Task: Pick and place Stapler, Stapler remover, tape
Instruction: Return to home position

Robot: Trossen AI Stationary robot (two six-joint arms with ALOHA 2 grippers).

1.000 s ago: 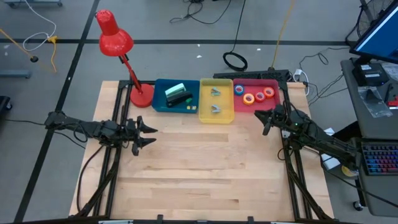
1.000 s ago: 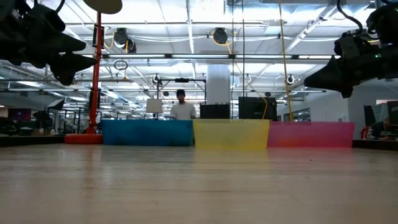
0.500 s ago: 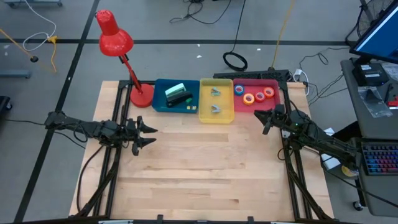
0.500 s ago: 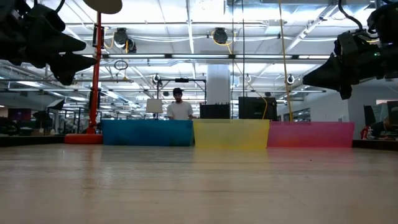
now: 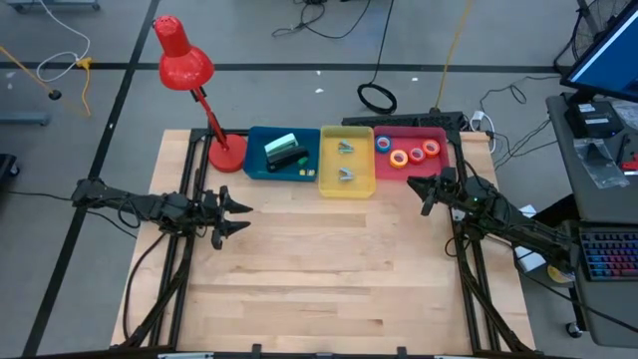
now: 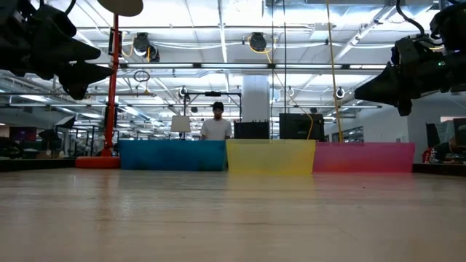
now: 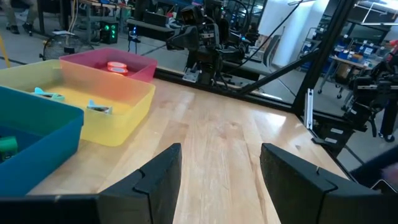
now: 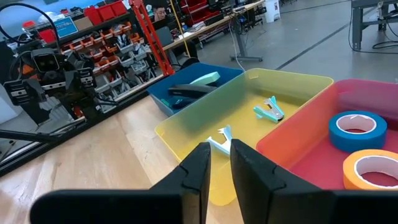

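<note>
Halfway back on the tabletop (image 5: 319, 289), by its left edge: left gripper (image 5: 243, 217), raised clear of the wood, fingers spread wide, holding nothing. By the right edge, a little farther back: right gripper (image 5: 419, 196), also raised, fingers only a narrow slit apart, empty.

Along the far edge, three bins in a row, side against side. Nearest the far left corner, blue bin (image 5: 253, 172), with a light green stapler (image 5: 280, 144) and a dark stapler (image 5: 289, 158) lying inside. In the middle, yellow bin (image 5: 348, 189), with two light blue staple removers (image 5: 346, 148), one behind the other. Toward the far right corner, red bin (image 5: 439, 166), with four tape rolls (image 5: 399, 158) lying flat inside.

At the far left corner, just beside the blue bin: base of a red desk lamp (image 5: 227, 155). Beyond the table, a person (image 6: 217, 128) in the room.
</note>
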